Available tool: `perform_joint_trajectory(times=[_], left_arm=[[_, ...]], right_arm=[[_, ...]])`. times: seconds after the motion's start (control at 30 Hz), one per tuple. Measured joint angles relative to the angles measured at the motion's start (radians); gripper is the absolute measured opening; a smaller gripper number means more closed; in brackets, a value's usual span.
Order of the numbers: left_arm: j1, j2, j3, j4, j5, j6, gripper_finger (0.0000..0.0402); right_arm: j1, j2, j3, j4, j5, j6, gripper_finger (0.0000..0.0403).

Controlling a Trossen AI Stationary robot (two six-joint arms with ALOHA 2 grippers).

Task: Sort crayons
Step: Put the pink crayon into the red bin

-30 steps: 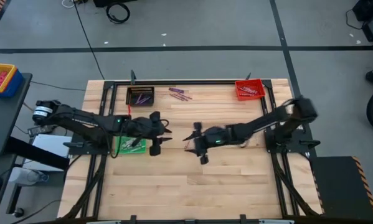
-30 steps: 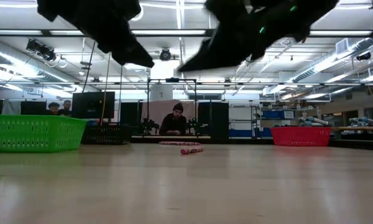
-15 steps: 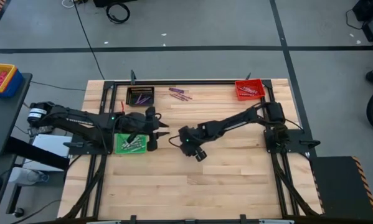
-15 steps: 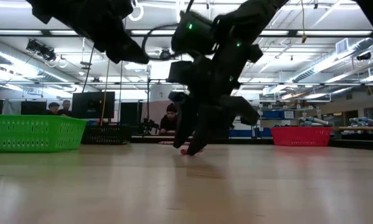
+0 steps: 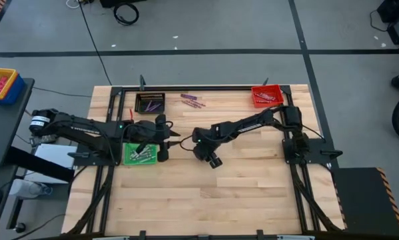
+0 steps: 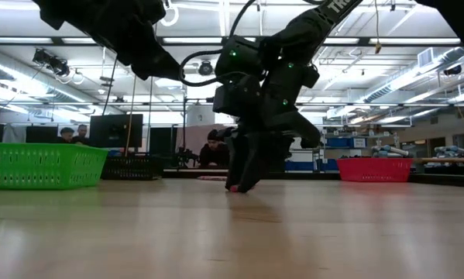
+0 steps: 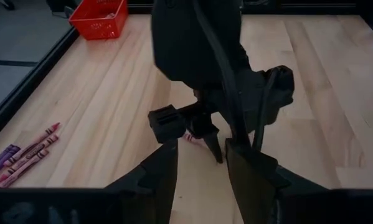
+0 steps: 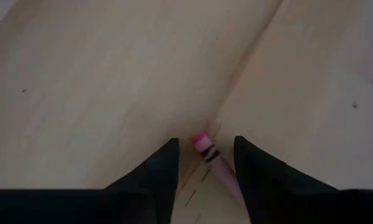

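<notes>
A pinkish-red crayon lies flat on the wooden table near its middle, also seen in the left wrist view. My right gripper points steeply down at it, fingertips at the table, open, one finger on each side of the crayon. My left gripper hovers open and empty just to its left, above the green bin's right side. Several loose pink and purple crayons lie near the far edge. My right gripper comes down slanting from the table's right, its fingers either side of the crayon's tip end. The crayon lies flat on the table. Whether a finger touches it, I cannot tell.
A black bin with purple crayons stands at the far left, a green bin with pale crayons below it, and a red bin at the far right. The near half of the table is bare wood. People sit beyond the table.
My right gripper has sunk to the tabletop, tipping from near level to steeply down, so its fingers now straddle the crayon. In the low view its fingers stand closer together than before. The crayon has not moved.
</notes>
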Motion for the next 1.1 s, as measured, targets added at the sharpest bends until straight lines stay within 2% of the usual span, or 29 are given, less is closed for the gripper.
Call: perform_joint_trajectory(times=[0.5, 0.67, 0.8, 0.97, 1.1], left_arm=[[0.001, 0.000, 0.000, 0.001, 0.001, 0.006, 0.0148], [0.001, 0.000, 0.000, 0.001, 0.001, 0.006, 0.0148], [0.000, 0.000, 0.000, 0.000, 0.009, 0.007, 0.0148], [0.000, 0.000, 0.000, -0.001, 0.008, 0.007, 0.0149], [0.000, 0.000, 0.000, 0.001, 0.008, 0.007, 0.0149]], right_arm=[[-0.012, -0.001, -0.003, -0.024, 0.055, 0.119, 0.0036], [-0.011, -0.031, -0.005, -0.026, 0.075, 0.260, 0.0026], [-0.024, -0.142, -0.012, -0.122, 0.124, 0.333, 0.0035], [-0.087, -0.354, -0.007, -0.384, 0.341, 0.335, 0.0037], [-0.221, -0.512, -0.006, -0.531, 0.530, 0.400, 0.0037]])
